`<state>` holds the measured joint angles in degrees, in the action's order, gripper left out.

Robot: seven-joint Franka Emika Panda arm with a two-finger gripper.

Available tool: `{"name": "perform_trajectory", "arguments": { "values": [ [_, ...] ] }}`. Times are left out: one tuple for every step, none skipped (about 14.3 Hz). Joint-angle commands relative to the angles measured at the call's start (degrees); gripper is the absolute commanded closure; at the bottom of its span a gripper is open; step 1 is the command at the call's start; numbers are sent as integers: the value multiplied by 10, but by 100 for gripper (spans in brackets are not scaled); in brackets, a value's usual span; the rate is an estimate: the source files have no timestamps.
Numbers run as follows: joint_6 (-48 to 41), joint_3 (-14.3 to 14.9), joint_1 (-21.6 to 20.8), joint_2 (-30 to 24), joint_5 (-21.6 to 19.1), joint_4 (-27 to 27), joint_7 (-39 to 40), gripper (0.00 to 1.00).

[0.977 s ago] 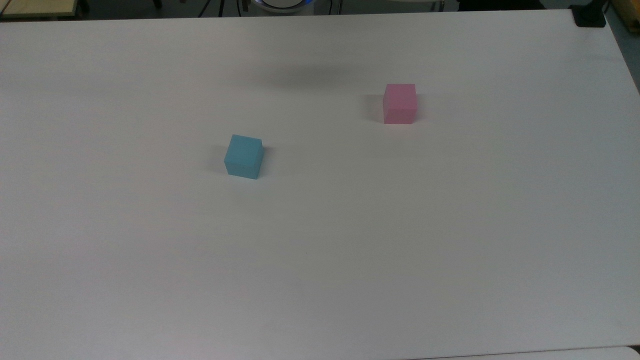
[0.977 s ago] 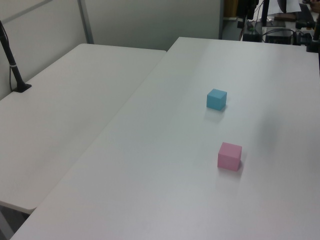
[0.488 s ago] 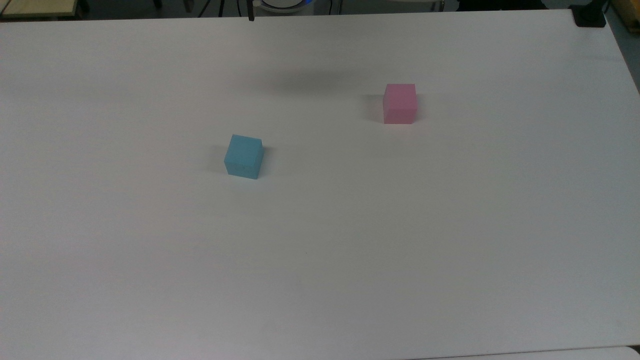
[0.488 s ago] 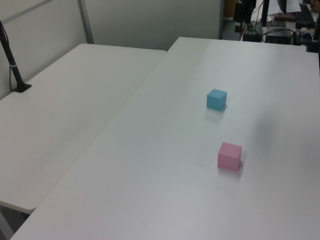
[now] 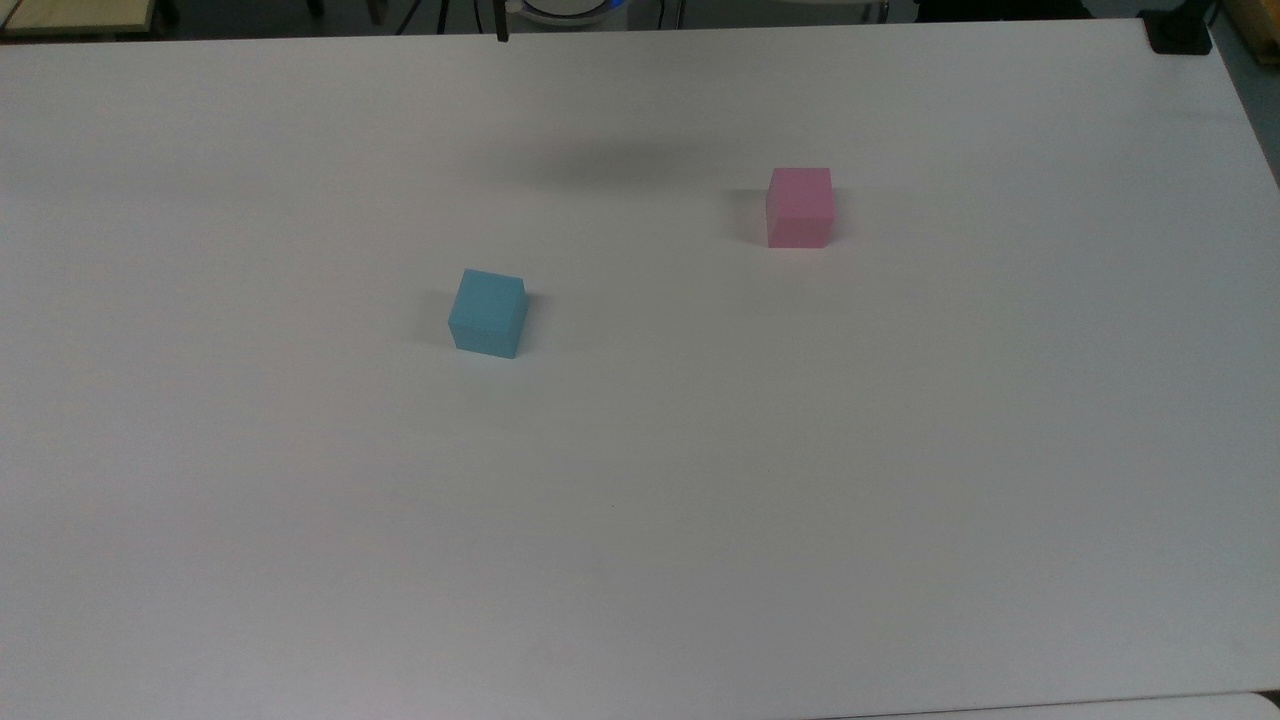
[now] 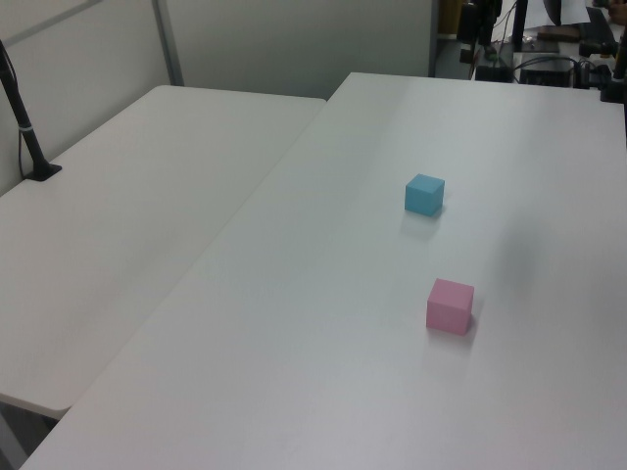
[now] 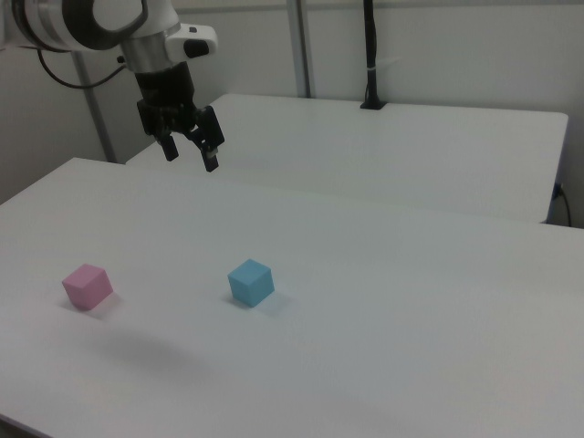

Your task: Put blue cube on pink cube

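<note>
The blue cube (image 5: 488, 313) (image 6: 424, 194) (image 7: 251, 282) rests on the white table, apart from the pink cube (image 5: 800, 207) (image 6: 451, 305) (image 7: 88, 286). In the right view my gripper (image 7: 190, 157) hangs high above the table, somewhat nearer the blue cube than the pink one. It is open, both dark fingers (image 7: 211, 161) point down, and nothing is between them. A dark fingertip (image 5: 502, 34) pokes in at the top view's upper edge. Neither cube is touched.
A second white table (image 6: 147, 196) (image 7: 383, 146) adjoins the work table (image 5: 640, 500). A black post (image 7: 371, 55) (image 6: 24, 127) stands on it. Cables and equipment (image 6: 549, 49) sit beyond the far end in the left view.
A dark fingertip has come into the top view's upper edge, and the arm's shadow on the table has shifted slightly. Both cubes have stayed put.
</note>
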<state>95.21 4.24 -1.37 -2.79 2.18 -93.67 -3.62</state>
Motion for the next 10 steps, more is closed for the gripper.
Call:
{"name": "perform_trajectory", "arguments": {
  "values": [
    [6, 1, -5, 4, 8, 8, 8, 0],
    [6, 1, -5, 4, 8, 7, 8, 0],
    [6, 1, -5, 4, 8, 7, 9, 0],
    [6, 1, -5, 5, 9, 7, 9, 0],
    [6, 1, -5, 5, 13, 8, 13, 0],
    [6, 1, -5, 5, 17, 7, 25, 0],
    [5, 1, -5, 5, 17, 7, 32, 0],
    [5, 1, -5, 5, 17, 7, 32, 0],
    [5, 1, -6, 5, 18, 7, 32, 0],
    [5, 1, -6, 5, 18, 7, 32, 0]
  ]
}}
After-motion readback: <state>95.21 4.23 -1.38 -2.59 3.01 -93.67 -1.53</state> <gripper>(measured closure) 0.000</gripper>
